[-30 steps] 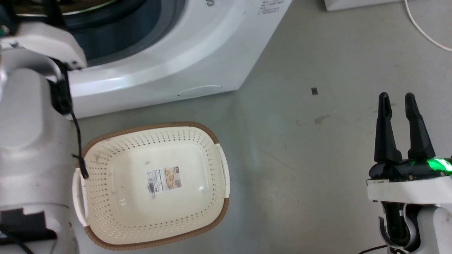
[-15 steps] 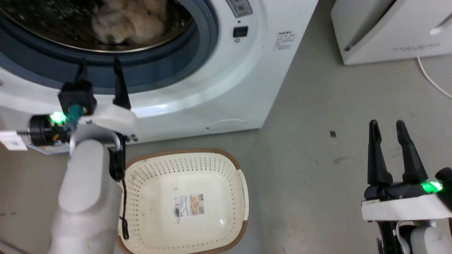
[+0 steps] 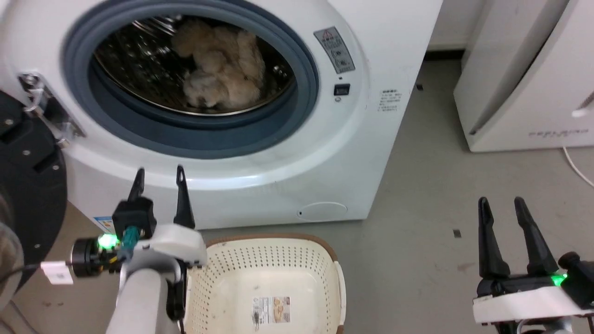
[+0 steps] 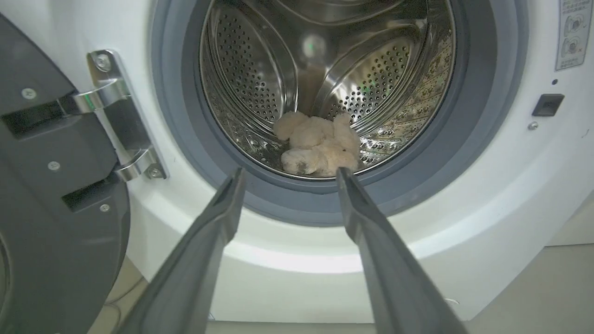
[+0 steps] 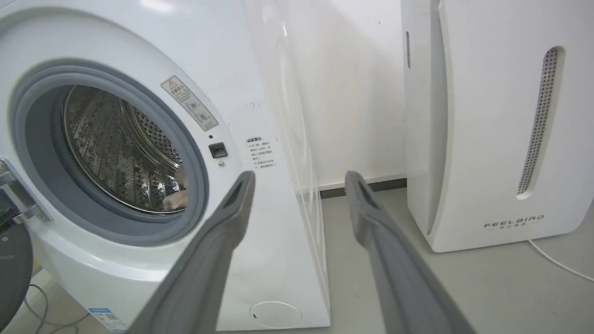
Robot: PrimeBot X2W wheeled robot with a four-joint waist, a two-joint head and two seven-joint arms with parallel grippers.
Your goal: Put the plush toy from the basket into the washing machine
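The cream-beige plush toy [image 3: 218,65] lies inside the steel drum of the white washing machine [image 3: 343,153], low in the drum [image 4: 318,146]; a bit of it peeks past the gasket [image 5: 175,197]. The perforated basket [image 3: 271,283] stands on the floor below the machine, holding nothing but its bottom label. My left gripper [image 3: 159,174] is open and empty, in front of the machine's lower panel, its fingers [image 4: 218,227] pointing at the porthole. My right gripper [image 3: 502,204] is open and empty over the floor to the right.
The black-framed door [image 3: 23,185] hangs open at the left on its metal hinge [image 4: 111,116]. A white FEELBIRD-marked appliance [image 5: 492,120] stands to the right of the machine, with a white cable [image 3: 577,167] on the grey floor [image 3: 441,185].
The head camera has tilted up, so the porthole and the toy in the drum have come into view and the basket has slid to the bottom edge. The left gripper has drawn back from the porthole.
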